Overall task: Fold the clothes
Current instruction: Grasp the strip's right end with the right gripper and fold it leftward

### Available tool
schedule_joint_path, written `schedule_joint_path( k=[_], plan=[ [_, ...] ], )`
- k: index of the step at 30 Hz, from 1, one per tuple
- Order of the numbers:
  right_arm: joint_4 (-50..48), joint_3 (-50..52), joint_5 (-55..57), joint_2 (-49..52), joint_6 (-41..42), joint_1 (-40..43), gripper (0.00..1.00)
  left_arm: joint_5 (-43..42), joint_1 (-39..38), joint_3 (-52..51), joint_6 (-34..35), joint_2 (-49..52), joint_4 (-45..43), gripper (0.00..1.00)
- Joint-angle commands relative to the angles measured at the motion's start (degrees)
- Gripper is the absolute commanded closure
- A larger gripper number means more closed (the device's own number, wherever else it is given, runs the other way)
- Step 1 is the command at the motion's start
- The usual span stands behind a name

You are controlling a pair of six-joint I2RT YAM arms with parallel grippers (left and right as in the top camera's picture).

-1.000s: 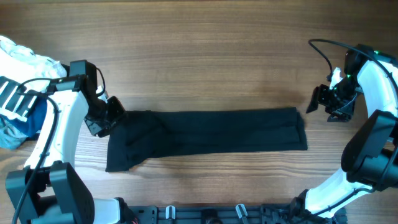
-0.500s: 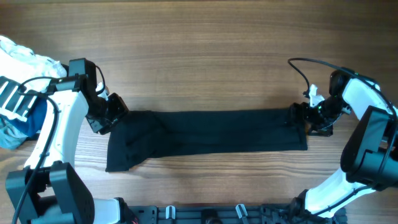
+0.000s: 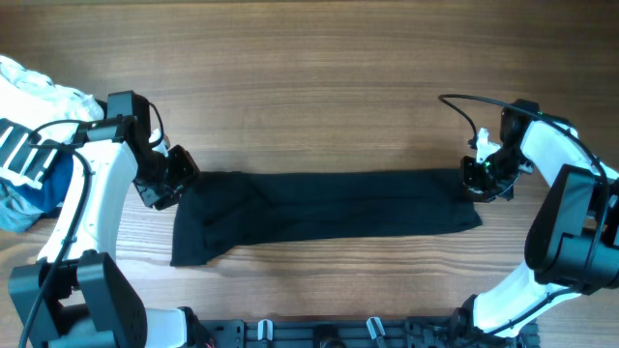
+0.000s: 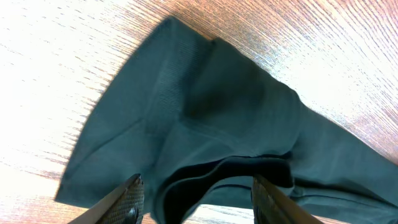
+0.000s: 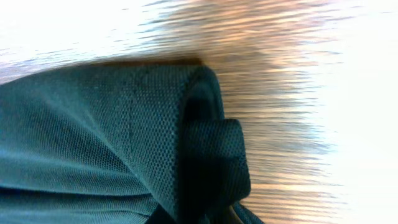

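Note:
The clothes, a black T-shirt (image 3: 329, 205), lie folded into a long strip across the table. My left gripper (image 3: 179, 179) is at the strip's upper left corner. In the left wrist view its fingers (image 4: 132, 200) stand apart, a raised fold of the shirt (image 4: 205, 106) curves between them without filling the gap, and bare wood shows there. My right gripper (image 3: 474, 179) sits on the strip's upper right corner. In the right wrist view the shirt's hem (image 5: 93, 124) is bunched into the shut jaws of the right gripper (image 5: 214, 214).
A white garment with black stripes (image 3: 29, 126) and a blue garment (image 3: 19, 198) lie at the table's left edge, behind the left arm. A black rail (image 3: 319, 333) runs along the front edge. A cable (image 3: 459, 101) loops off the right arm.
My right gripper has come in from the right, reached the shirt's right corner and shut on it. The strip's left end has slid slightly to the right. The left arm has barely moved.

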State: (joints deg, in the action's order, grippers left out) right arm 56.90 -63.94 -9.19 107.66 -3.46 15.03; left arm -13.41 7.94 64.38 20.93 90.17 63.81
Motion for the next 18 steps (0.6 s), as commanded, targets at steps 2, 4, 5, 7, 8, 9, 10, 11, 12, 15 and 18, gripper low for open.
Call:
schedule_joint_path(
  k=[2, 4, 5, 7, 8, 9, 10, 11, 12, 15, 18],
  plan=[
    [2.62, -8.31, 11.3, -0.52, 6.73, 2.01, 0.96, -0.7, 0.07, 0.79, 0.35, -0.94, 0.09, 0.44],
    [5.4, -12.44, 10.82, -0.52, 6.62, 2.58, 0.96, -0.7, 0.07, 0.79, 0.35, -0.94, 0.09, 0.45],
    [7.15, -14.34, 10.36, -0.63, 6.6, 2.54, 0.96, -0.68, 0.07, 0.79, 0.35, -0.94, 0.04, 0.44],
    [10.88, -17.29, 8.07, -0.92, 6.43, 1.36, 0.96, -0.7, 0.07, 0.79, 0.35, -0.94, 0.04, 0.44],
    [12.52, -17.84, 7.37, -1.11, 6.47, 0.44, 0.96, -0.7, 0.04, 0.79, 0.35, -0.94, 0.07, 0.44],
    [13.77, -17.97, 6.03, -1.36, 6.47, -0.74, 0.96, -0.7, 0.04, 0.79, 0.35, -0.94, 0.07, 0.44],
    [14.8, -17.97, 4.26, -1.49, 6.62, -2.25, 0.96, -0.7, 0.07, 0.79, 0.37, -0.94, 0.07, 0.44],
    [15.58, -17.97, 2.6, -1.51, 7.26, -3.89, 0.96, -0.7, 0.04, 0.79, 0.37, -0.94, 0.07, 0.44],
    [15.89, -17.97, 1.27, -1.51, 9.09, -5.77, 0.96, -0.7, 0.04, 0.79, 0.35, -0.94, 0.07, 0.44],
    [14.88, -17.97, -0.63, -1.51, 14.21, -13.49, 0.96, -0.7, 0.04, 0.79, 0.35, -0.94, 0.24, 0.44],
    [12.61, -17.97, -0.83, -1.49, 17.49, -20.94, 0.96, -0.7, 0.04, 0.79, 0.33, -0.94, 0.24, 0.44]
  ],
)
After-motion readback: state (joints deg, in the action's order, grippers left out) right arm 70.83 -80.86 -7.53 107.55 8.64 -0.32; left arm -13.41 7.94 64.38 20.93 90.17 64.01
